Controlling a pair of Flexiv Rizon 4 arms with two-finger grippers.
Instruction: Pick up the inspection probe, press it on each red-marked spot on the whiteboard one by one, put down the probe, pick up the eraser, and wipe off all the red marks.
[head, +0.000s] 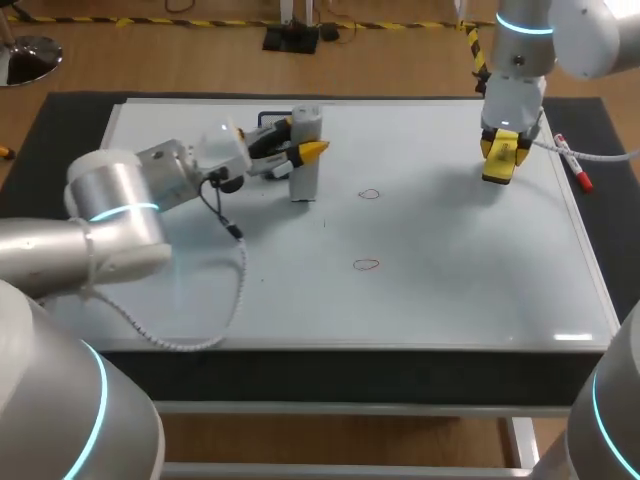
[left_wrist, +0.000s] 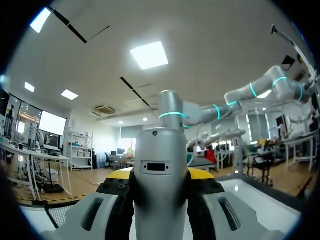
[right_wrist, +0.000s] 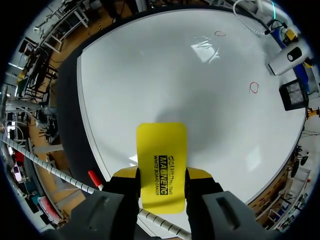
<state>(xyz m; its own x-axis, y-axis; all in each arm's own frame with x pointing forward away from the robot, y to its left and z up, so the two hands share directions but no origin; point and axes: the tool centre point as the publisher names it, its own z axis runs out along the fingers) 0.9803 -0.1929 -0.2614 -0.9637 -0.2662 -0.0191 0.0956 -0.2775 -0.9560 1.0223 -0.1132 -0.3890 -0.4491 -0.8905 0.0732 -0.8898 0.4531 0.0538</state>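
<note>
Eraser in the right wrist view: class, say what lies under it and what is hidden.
Bare whiteboard lies under the eraser held in the right claw; the patch it covers cannot be seen.

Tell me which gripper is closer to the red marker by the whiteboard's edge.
Right. The right gripper, shut on the yellow eraser, hangs just beside the red marker. The left gripper, shut on the inspection probe, is far across the whiteboard from it.

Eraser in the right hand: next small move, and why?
Probably keep the right hand still while the left hand presses the probe on the red marks first: the eraser hangs over bare whiteboard, the upper and lower red marks are unwiped, and the left hand holds the probe beside them.
</note>
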